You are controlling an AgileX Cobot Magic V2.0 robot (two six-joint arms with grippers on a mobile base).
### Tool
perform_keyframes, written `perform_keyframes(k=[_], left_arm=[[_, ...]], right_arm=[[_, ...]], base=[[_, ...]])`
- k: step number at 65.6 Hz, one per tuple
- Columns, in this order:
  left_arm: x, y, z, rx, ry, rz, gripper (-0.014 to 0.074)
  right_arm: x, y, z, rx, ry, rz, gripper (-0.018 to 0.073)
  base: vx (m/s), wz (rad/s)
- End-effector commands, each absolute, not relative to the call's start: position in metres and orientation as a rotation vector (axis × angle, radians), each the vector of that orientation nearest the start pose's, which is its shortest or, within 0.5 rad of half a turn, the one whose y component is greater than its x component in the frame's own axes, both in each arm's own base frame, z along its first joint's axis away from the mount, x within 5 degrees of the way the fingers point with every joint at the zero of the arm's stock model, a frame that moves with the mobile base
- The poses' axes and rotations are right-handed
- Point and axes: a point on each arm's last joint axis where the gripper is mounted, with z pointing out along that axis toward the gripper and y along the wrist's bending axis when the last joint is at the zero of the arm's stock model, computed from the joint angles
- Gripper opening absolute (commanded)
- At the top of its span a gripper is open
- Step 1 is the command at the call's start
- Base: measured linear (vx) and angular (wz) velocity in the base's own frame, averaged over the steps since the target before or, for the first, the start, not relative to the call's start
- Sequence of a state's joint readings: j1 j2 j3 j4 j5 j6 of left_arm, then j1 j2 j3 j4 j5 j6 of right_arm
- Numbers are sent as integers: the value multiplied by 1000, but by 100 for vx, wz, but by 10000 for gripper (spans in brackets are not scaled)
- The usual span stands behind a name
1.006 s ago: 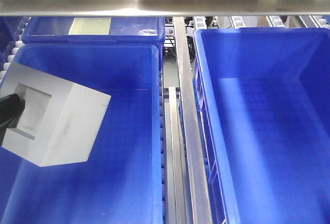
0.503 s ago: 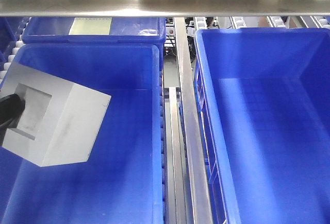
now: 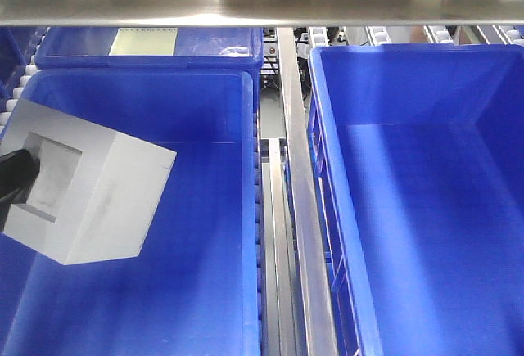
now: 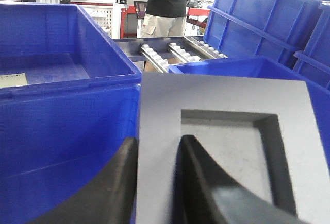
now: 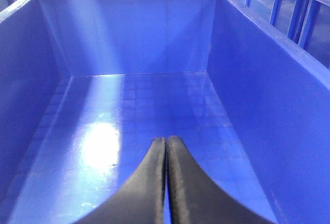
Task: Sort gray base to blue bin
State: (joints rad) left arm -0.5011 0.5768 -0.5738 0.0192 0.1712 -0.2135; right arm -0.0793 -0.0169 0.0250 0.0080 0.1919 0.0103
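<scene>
Gray base [image 3: 86, 184] hangs tilted over the left blue crate [image 3: 205, 290], its recess wall clamped between my left jaws. My right jaws are pressed together, empty, inside the grid-floored blue bin [image 5: 129, 38].

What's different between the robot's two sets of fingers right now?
The left fingers pinch one wall of the gray base, one finger outside it and one in its recess; the right fingers hold nothing. The left fingers are kept apart by that wall, while the right fingers are pressed together. Both pairs are black and curved.
</scene>
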Motion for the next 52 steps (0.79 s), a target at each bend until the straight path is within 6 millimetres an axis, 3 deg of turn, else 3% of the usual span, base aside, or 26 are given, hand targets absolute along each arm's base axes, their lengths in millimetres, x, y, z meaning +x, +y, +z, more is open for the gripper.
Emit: perform_keyframes(k=[1, 29, 38, 52], left_arm=[[106, -59, 366, 226, 1518, -571, -6], [116, -65, 367, 241, 1500, -571, -6], [127, -86, 366, 309, 1451, -632, -6], [146, -146, 349, 452, 1428, -784, -6]], right_arm=[[56, -4, 191, 66, 1646, -61, -5], [56, -4, 191, 66, 1646, -61, -5], [56, -4, 191, 66, 1646, -61, -5], [56, -4, 191, 66, 1646, -61, -5]], base=[[0, 0], [0, 0], [0, 0], [0, 0]])
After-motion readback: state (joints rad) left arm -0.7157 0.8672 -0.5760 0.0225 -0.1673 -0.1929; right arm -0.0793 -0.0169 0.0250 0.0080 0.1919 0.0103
